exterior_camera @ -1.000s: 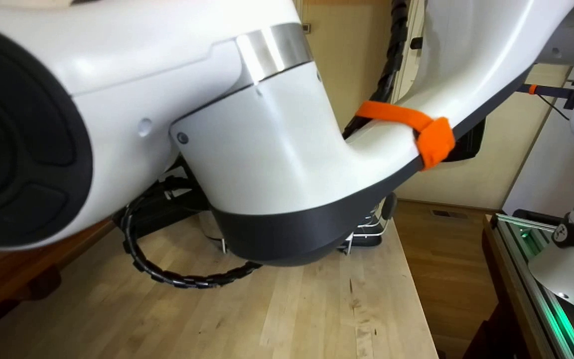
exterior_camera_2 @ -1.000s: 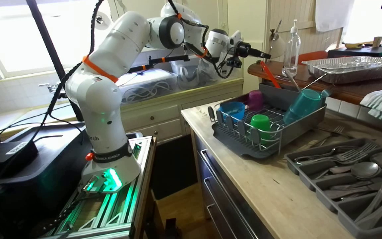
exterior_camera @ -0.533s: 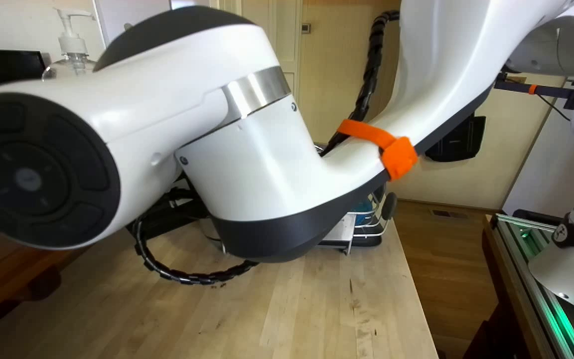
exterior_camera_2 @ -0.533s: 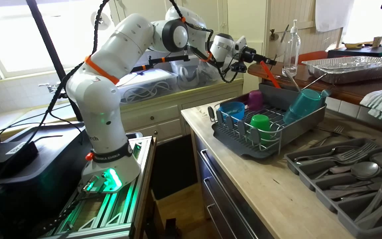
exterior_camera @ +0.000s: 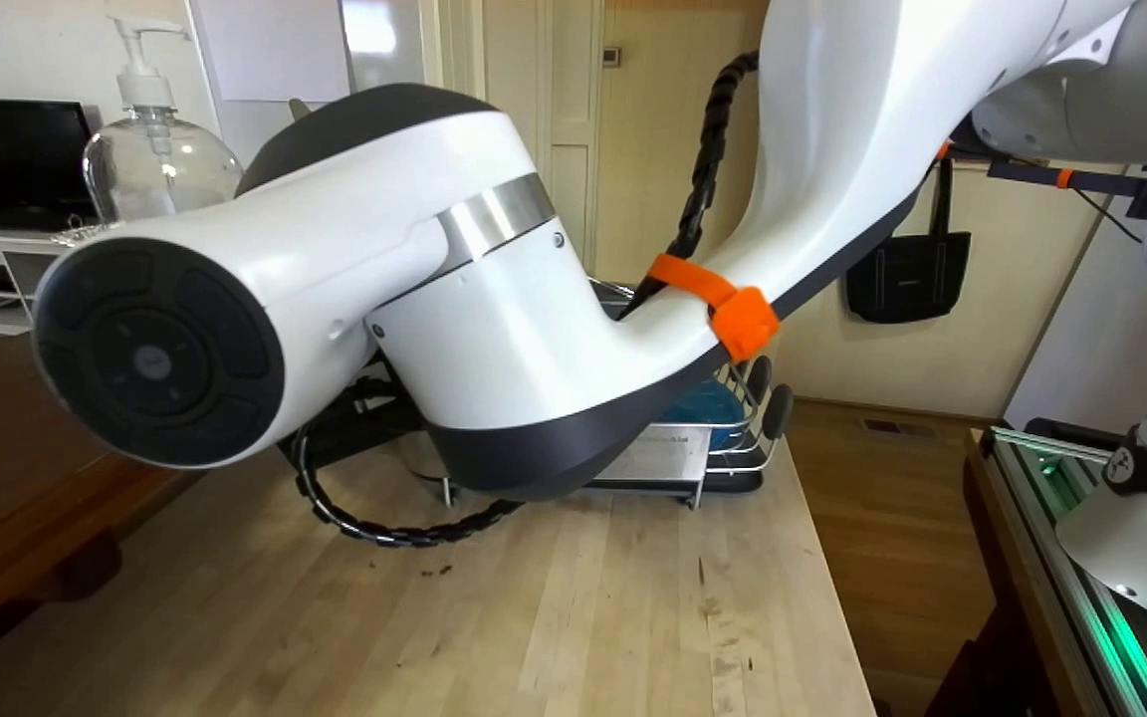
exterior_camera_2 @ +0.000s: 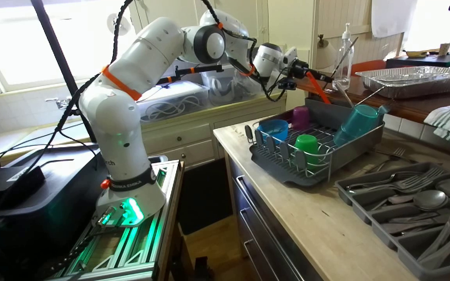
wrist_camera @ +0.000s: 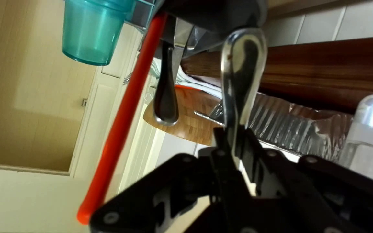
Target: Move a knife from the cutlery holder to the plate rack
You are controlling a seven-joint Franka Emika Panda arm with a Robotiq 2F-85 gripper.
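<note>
My gripper (exterior_camera_2: 328,79) is shut on a knife (exterior_camera_2: 347,54), whose thin end tilts up and right beyond the fingertips in an exterior view. The wrist view has the gripper (wrist_camera: 231,136) pinching it, with its rounded metal handle (wrist_camera: 243,64) pointing toward the dark grey cutlery holder (wrist_camera: 212,16). That cutlery holder (exterior_camera_2: 318,111) sits just below my gripper at the far end of the plate rack (exterior_camera_2: 356,146). A red handle (exterior_camera_2: 318,88) and other utensils stick up out of it. My arm partly hides the plate rack (exterior_camera: 653,458) in an exterior view.
The rack holds a blue cup (exterior_camera_2: 275,130), a purple cup (exterior_camera_2: 300,118), a green cup (exterior_camera_2: 307,150) and a tilted teal cup (exterior_camera_2: 358,123). A cutlery tray (exterior_camera_2: 359,212) lies in front. A pump bottle (exterior_camera_2: 344,64) and foil pan (exterior_camera_2: 416,84) stand behind.
My gripper has come down and to the right, closer to the cutlery holder, still holding the knife. The knife now leans further right. The rack's contents have not moved.
</note>
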